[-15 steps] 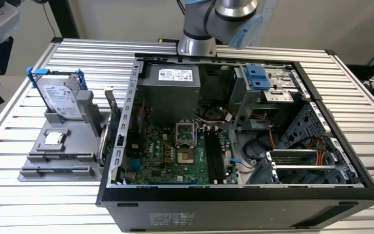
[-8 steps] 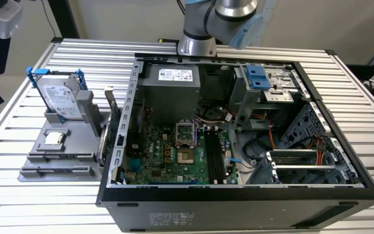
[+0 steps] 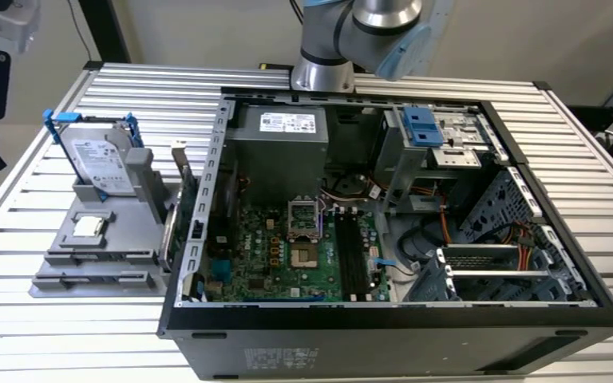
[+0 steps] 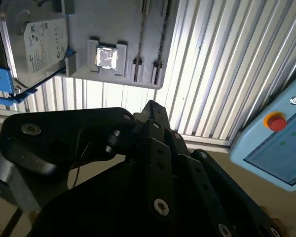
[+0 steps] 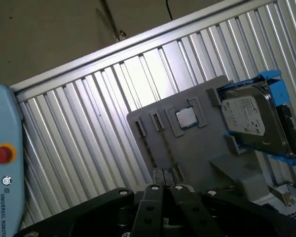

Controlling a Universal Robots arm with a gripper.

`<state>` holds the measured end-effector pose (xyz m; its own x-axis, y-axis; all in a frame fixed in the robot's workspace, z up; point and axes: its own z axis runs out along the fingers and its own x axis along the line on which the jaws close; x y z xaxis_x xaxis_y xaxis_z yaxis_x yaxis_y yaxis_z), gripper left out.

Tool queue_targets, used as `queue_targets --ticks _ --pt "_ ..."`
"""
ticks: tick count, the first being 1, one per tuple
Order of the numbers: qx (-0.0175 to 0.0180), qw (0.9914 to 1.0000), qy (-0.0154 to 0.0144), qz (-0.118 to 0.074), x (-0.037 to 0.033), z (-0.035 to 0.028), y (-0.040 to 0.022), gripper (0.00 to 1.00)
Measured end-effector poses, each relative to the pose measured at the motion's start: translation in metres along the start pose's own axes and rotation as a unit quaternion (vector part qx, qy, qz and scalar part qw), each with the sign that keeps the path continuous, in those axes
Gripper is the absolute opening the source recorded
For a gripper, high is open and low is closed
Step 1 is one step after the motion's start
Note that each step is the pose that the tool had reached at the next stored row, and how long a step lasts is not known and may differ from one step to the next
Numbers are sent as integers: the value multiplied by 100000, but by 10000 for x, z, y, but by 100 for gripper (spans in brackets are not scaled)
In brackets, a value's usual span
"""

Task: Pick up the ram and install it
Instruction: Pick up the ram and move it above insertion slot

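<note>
The ram [image 3: 183, 185] is made out in the exterior view, it seems, as a thin dark stick stood on edge. It is placed in a slot at the front end of the grey fixture [image 3: 88, 275], though this cannot be told for certain. The gripper [image 5: 168, 207] is seen in both wrist views as a black body held high, well apart from the ram, with the fixture spread beneath it. The hard drive [image 5: 254, 123] and the square chip [image 5: 186, 117] are seen resting on that fixture. The gripper is clenched.
</note>
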<state>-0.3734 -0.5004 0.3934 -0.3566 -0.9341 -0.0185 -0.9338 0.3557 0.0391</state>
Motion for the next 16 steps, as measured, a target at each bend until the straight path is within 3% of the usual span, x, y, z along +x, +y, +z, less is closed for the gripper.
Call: queue_targets --ticks 4,8,12,16 --pt "117 99933 75 -3654 0 0 0 0" --pt "574 99760 41 -6899 0 -1 0 0" --pt "901 99468 23 -10258 -1 1 0 0" --pt "877 99028 118 -13877 0 3 0 0"
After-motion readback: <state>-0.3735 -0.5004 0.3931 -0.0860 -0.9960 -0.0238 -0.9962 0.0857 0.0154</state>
